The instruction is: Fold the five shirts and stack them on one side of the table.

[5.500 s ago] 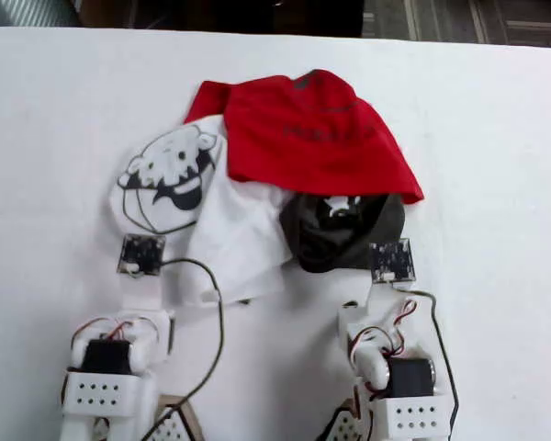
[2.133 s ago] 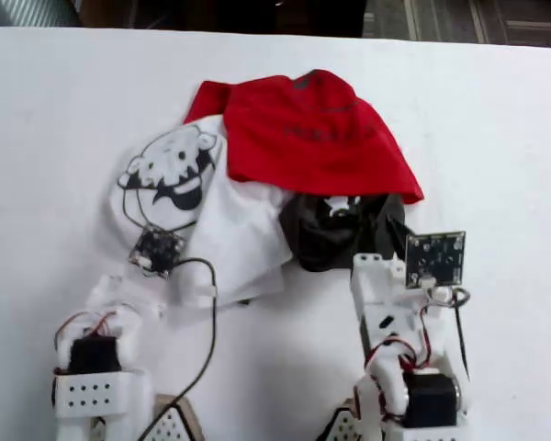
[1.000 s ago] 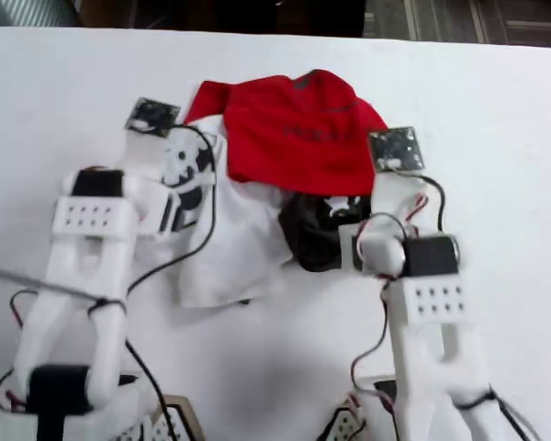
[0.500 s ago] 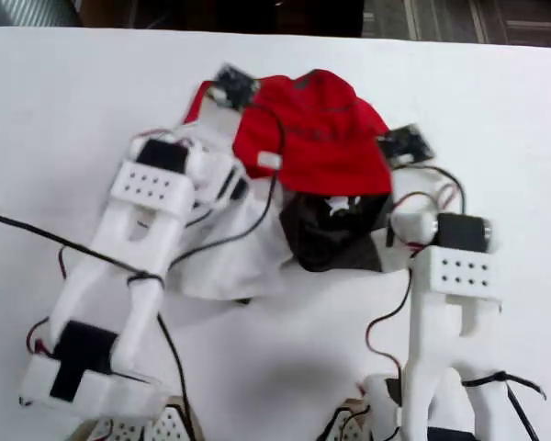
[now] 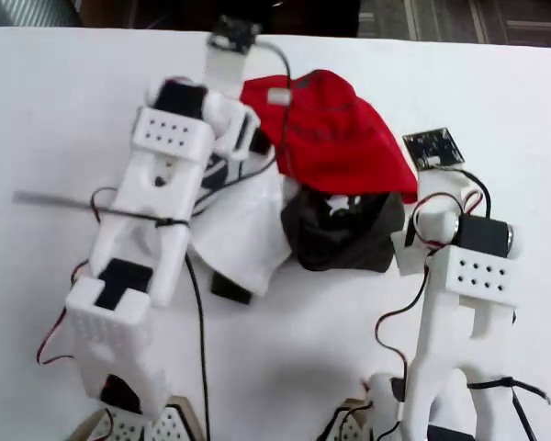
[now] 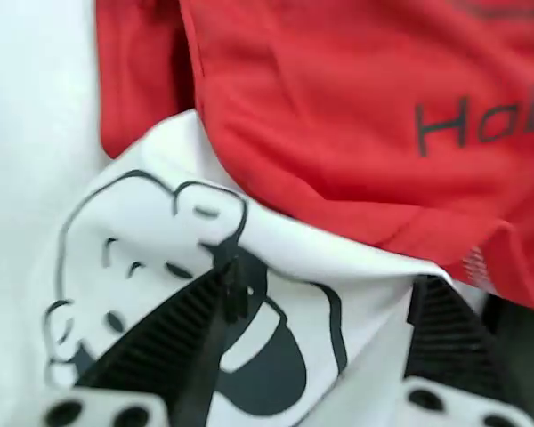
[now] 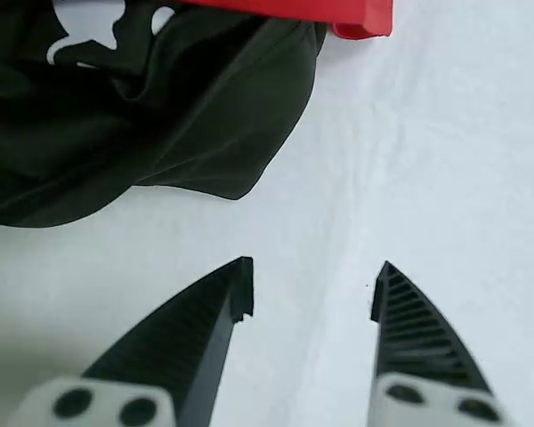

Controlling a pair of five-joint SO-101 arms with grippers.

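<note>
As left fingers [image 6: 160,342] gape over the white shirt [image 6: 285,267], right fingers [image 7: 191,334] (also spread) overhang the table [image 7: 454,133].

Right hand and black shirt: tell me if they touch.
Apart. The right wrist view shows bare table between the right hand and the black shirt's edge.

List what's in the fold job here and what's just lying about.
Job:
red shirt
white shirt
black shirt
left gripper, open over the white shirt
right gripper, open beside the black shirt

Not the job:
table
dark bit at the white shirt's edge, cannot tell what it is
</note>
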